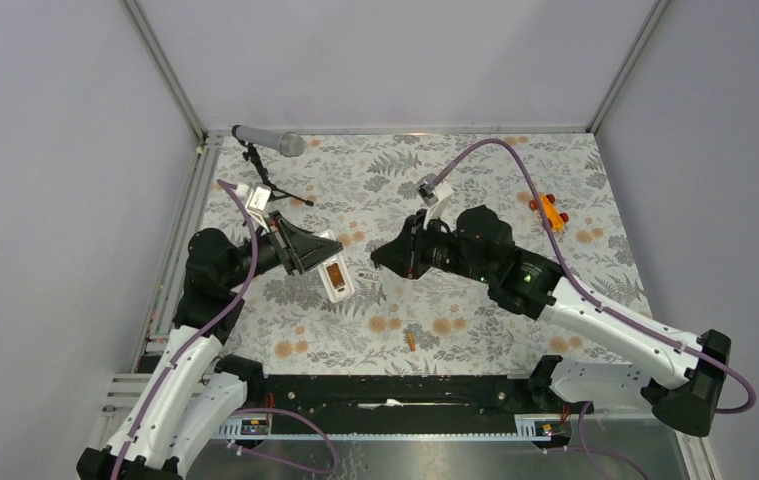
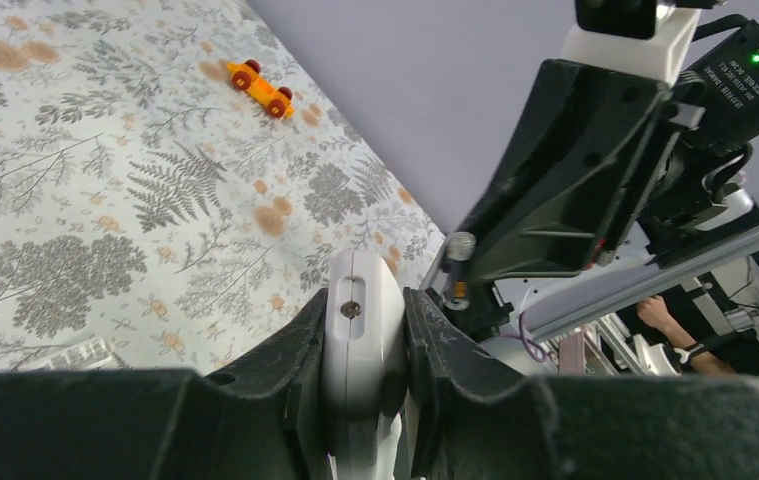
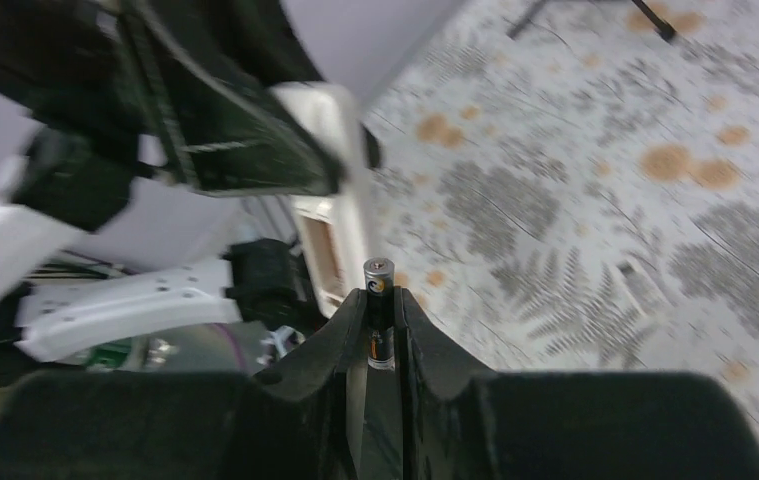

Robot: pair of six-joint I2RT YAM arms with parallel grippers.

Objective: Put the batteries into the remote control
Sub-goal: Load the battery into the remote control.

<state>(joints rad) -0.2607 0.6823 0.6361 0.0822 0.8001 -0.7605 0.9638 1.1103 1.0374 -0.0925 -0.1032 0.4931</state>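
Battery (image 3: 379, 312) sits clenched lengthwise in my right gripper (image 3: 379, 297), nose aimed at the remote control (image 1: 336, 276) that my left gripper (image 2: 363, 318) clamps just ahead, slightly left, compartment (image 3: 321, 250) facing me.

My right gripper (image 1: 383, 259), closed on a battery (image 3: 379, 300), faces my left gripper (image 1: 317, 258) across a narrow gap above the worktop (image 1: 475, 170). The remote control (image 1: 336, 277) clamped in the left juts into that gap, so only a short straight run lies open between us. A small ridged flat piece (image 2: 80, 352) lies on the cloth just beside the left gripper. Behind it, the microphone (image 1: 268, 141) on its black tripod (image 1: 277, 192) blocks the far-left corner. The orange toy car (image 1: 552, 212) sits near the right edge, well apart from both arms. A loose battery (image 1: 410, 340) lies on the cloth near the front edge. Between tripod and car the far middle is open. Frame posts (image 1: 165, 70) bound the far corners.
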